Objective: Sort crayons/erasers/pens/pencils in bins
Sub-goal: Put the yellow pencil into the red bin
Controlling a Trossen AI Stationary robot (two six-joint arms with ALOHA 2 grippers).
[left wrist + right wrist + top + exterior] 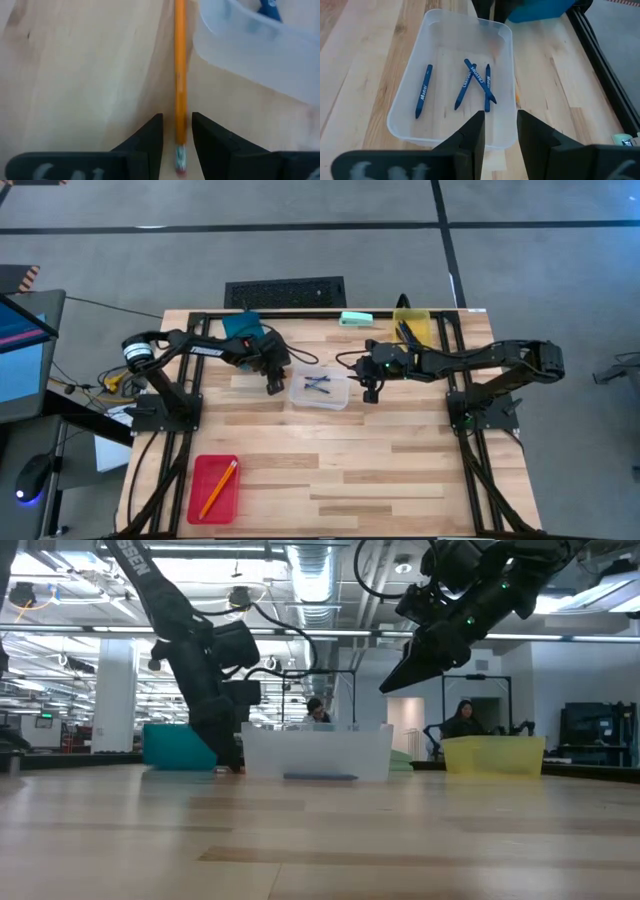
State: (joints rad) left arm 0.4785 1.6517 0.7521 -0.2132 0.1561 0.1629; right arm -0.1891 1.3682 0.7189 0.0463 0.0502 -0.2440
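An orange pencil (180, 70) lies flat on the table beside the clear bin (320, 392), which holds several blue crayons (470, 85). My left gripper (177, 119) is low over the table, open. Its fingers stand on either side of the pencil near its eraser end (180, 159) without touching it. My right gripper (500, 114) hangs open above the clear bin's right side, with nothing between its fingers. A second pencil (218, 487) lies in the red bin (200, 505). Dark pens (405, 332) sit in the yellow bin (418, 320). No erasers show.
The blue bin (243, 326) stands behind my left gripper at the far edge. A mint-green flat object (355, 318) lies left of the yellow bin. A black mat sits beyond the far edge. Bare wood stretches across the near half, right of the red bin.
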